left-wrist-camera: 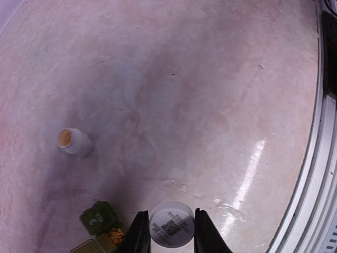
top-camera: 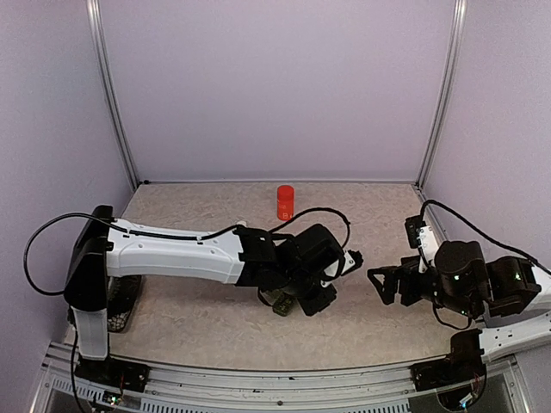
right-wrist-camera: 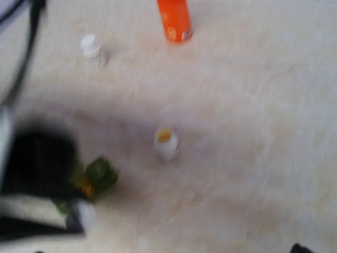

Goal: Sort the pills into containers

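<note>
Two grippers, one strip of containers (left-wrist-camera: 98, 218), as I see them from my remote desk.
Item one: left gripper (left-wrist-camera: 169, 234), jaws narrowed onto a white vial (left-wrist-camera: 171, 224) with a printed code on its round face, one finger pressed to each side. Item two: the containers, dark green, on the table (top-camera: 198, 318) just beside that vial, at the lower edge of the left wrist view; one compartment shows orange pills (left-wrist-camera: 113, 235). Item three: a second small white vial (left-wrist-camera: 73, 142), its orange-filled mouth in view, apart from the strip. Item four: an orange bottle (top-camera: 285, 202), upright near the back wall. Item five: right gripper (top-camera: 379, 286), jaws spread wide and holding nothing, well to the right of the strip. My right wrist view is blurred.
</note>
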Robot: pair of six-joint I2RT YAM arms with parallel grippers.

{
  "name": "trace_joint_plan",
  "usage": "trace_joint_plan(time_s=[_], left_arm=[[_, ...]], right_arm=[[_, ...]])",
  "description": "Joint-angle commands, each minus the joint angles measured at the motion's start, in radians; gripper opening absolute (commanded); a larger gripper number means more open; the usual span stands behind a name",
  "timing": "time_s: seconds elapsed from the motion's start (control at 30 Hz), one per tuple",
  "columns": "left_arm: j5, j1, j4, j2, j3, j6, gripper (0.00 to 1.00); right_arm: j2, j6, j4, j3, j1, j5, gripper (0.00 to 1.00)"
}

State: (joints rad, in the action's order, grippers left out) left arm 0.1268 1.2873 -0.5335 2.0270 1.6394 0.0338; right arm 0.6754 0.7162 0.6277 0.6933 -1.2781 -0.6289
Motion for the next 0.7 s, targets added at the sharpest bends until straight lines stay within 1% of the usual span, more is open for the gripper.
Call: trace_joint_plan(time_s=[0.0,0.07,0.17,0.27,0.33,0.4,0.53,0.67], left_arm=[[0.043,-0.102,-0.042,-0.059,0.001,0.033,0.2],[0.036,-0.149,-0.056,-0.067,0.02,0.04,0.2],[0.01,-0.212,-0.07,-0.065,0.054,0.05,0.2],[-0.021,-0.267,-0.077,-0.053,0.077,0.065,0.2],[-0.04,-0.297,-0.087,-0.041,0.094,0.086,0.2],[-0.058,-0.316,-0.085,-0.033,0.107,0.095,0.2],[-0.091,-0.346,-0.096,-0.011,0.145,0.114,0.2],[-0.079,-0.353,-0.13,0.004,0.183,0.12,0.2]], right_arm=[[-0.036,-0.126,-0.224,-0.093,-0.004,-0.158,1.0],[-0.055,-0.197,-0.358,-0.156,-0.003,-0.178,1.0],[-0.055,-0.278,-0.504,-0.241,0.014,-0.2,0.99],[-0.005,-0.292,-0.617,-0.316,0.051,-0.178,0.99],[0.053,-0.287,-0.689,-0.352,0.087,-0.138,0.99],[0.141,-0.284,-0.774,-0.375,0.122,-0.091,0.98],[0.337,-0.325,-0.974,-0.409,0.169,-0.058,0.98],[0.555,-0.383,-1.209,-0.423,0.208,0.025,0.98]])
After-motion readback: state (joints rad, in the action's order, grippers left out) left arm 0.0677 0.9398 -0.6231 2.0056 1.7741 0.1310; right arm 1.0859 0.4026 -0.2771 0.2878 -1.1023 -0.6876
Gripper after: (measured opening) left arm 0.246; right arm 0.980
